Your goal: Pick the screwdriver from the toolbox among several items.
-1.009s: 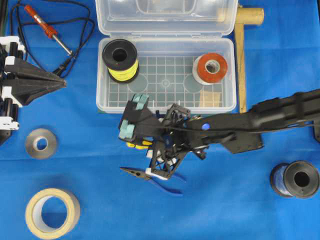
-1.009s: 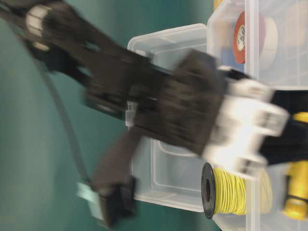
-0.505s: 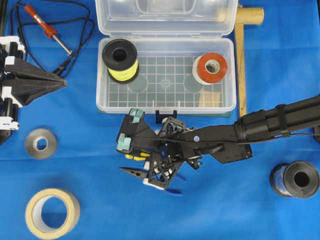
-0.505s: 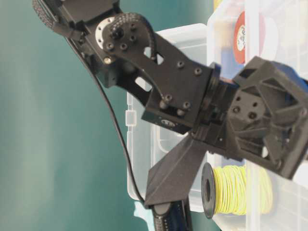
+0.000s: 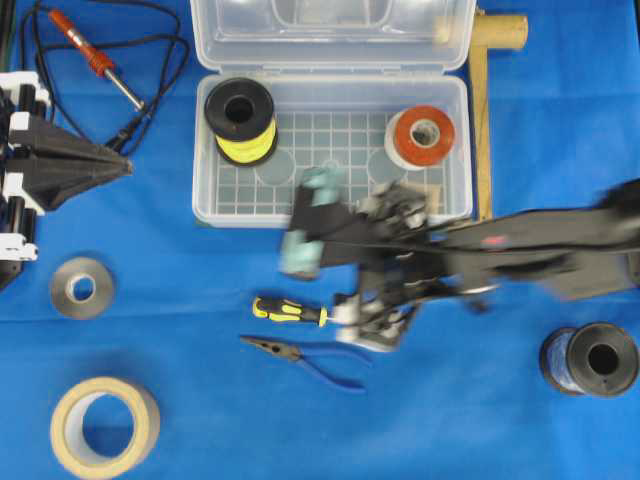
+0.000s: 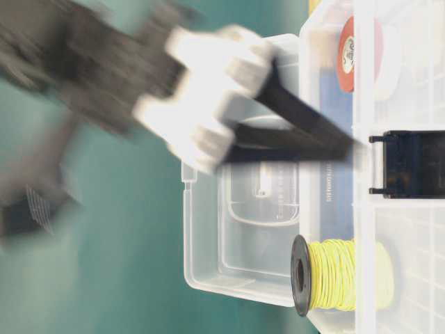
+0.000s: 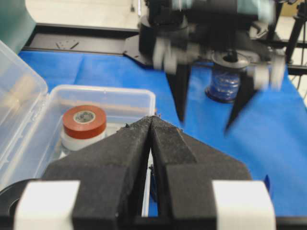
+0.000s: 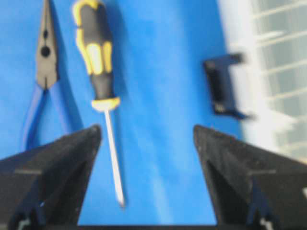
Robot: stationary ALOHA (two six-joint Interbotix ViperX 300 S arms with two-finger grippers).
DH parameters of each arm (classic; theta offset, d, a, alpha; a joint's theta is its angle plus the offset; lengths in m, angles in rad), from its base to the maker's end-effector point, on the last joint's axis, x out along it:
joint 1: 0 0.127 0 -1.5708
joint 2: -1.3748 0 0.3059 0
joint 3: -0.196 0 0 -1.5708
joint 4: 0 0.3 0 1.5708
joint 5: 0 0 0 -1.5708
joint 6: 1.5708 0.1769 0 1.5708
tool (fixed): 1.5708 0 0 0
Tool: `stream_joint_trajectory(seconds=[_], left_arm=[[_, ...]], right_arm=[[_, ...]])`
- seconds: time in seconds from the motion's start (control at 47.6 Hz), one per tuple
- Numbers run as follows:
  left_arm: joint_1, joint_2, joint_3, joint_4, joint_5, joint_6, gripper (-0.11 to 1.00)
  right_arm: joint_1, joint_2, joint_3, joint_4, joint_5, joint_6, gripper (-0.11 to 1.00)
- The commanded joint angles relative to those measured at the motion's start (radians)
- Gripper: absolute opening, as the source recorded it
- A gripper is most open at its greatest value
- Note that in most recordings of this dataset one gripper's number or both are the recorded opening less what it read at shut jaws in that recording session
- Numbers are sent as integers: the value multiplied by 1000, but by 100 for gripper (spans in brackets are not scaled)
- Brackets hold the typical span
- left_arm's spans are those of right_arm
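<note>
R claw (image 8: 146,143) wide open, empty; wrist view shows screwdriver (image 8: 98,72) shaft beside pliers (image 8: 43,72)

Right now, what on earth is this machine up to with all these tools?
The right end effector is open and holds nothing. The small screwdriver with the yellow-and-black handle lies on the blue cloth in front of the clear plastic toolbox, beside the blue-handled needle-nose pliers. A spool of yellow wire and an orange-red tape roll sit in the box. The left end effector is shut and empty, off to the side.
</note>
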Motion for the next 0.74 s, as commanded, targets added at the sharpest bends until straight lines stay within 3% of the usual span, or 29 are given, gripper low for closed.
stream_joint_trajectory(seconds=[0.0,0.442,0.715], left_arm=[[2,6,-8,-2,-6,-2,0],[2,6,-3,-2,-8,-5,0],[2,6,0,-2,-12,-5,0]], right_arm=[[12,-153,61,-51,-6,3,76],[20,-742,574,-219,-255,92,76],[18,-971,798,-282,-344,95,76]])
